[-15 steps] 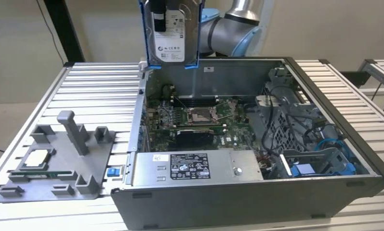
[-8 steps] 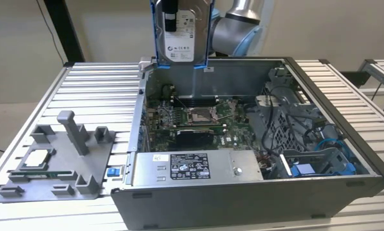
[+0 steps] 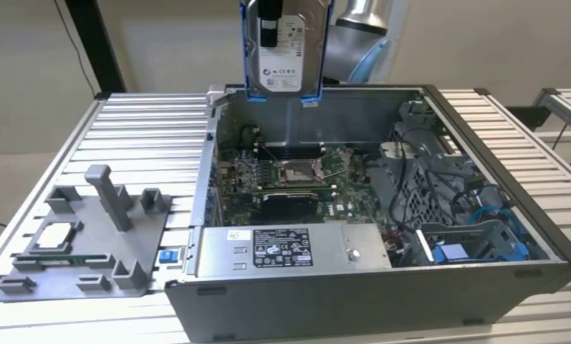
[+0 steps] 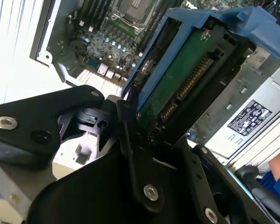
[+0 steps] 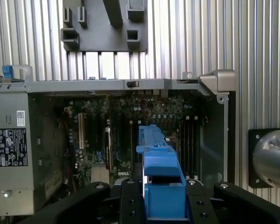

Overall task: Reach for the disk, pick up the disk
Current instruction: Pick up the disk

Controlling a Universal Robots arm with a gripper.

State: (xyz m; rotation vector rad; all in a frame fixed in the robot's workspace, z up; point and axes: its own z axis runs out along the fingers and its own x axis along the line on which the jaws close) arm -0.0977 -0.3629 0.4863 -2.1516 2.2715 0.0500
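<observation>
The disk (image 3: pixel 285 50) hangs upright high above the back wall of the open computer case (image 3: pixel 514 208), its white label facing the camera and blue rails down both sides. In the second wrist view its green circuit-board side (image 4: pixel 182 79) shows inside the blue rail frame (image 4: pixel 214 18). My gripper (image 5: pixel 163 198) is shut on the disk, with a black finger (image 5: pixel 130 203) on either side of the blue rail (image 5: pixel 161 163). The same black fingers (image 4: pixel 130 135) clamp the disk's near end in the second wrist view.
Below the disk lies the case's motherboard (image 3: pixel 295 179), with a power supply (image 3: pixel 285 247) in front and cables and a blue bracket (image 3: pixel 457 252) at the exterior view's right. A grey fixture (image 3: pixel 84 244) holding a small silver chip (image 3: pixel 51 236) sits on the slatted table (image 3: pixel 142 136).
</observation>
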